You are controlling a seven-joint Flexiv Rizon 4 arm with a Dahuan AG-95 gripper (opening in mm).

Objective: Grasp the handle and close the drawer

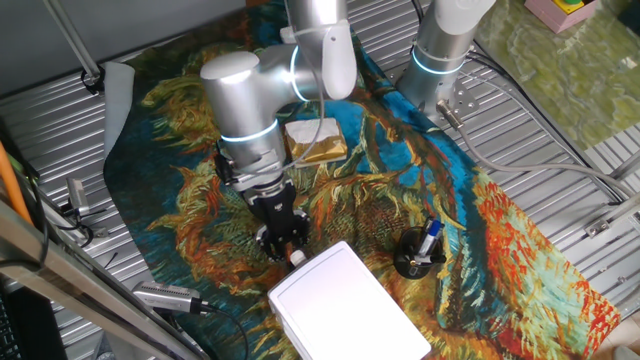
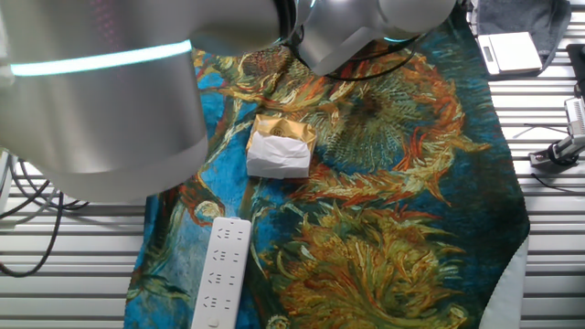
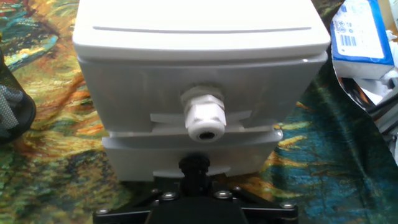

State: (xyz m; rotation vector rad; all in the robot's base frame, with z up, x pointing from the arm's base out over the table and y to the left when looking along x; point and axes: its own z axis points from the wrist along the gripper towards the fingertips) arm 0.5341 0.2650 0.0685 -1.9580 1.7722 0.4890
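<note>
Black gripper is sitting just before the knob on the drawer front; finger spread cannot be told. Gold-and-white packet and a black cup are flanking, open cloth lying rightward

Box, gripper and clutter on the cloth

The gripper sits just before the box — its handle faces it; the gold-and-white packet lies behind, a mesh cup beside the box.
</note>
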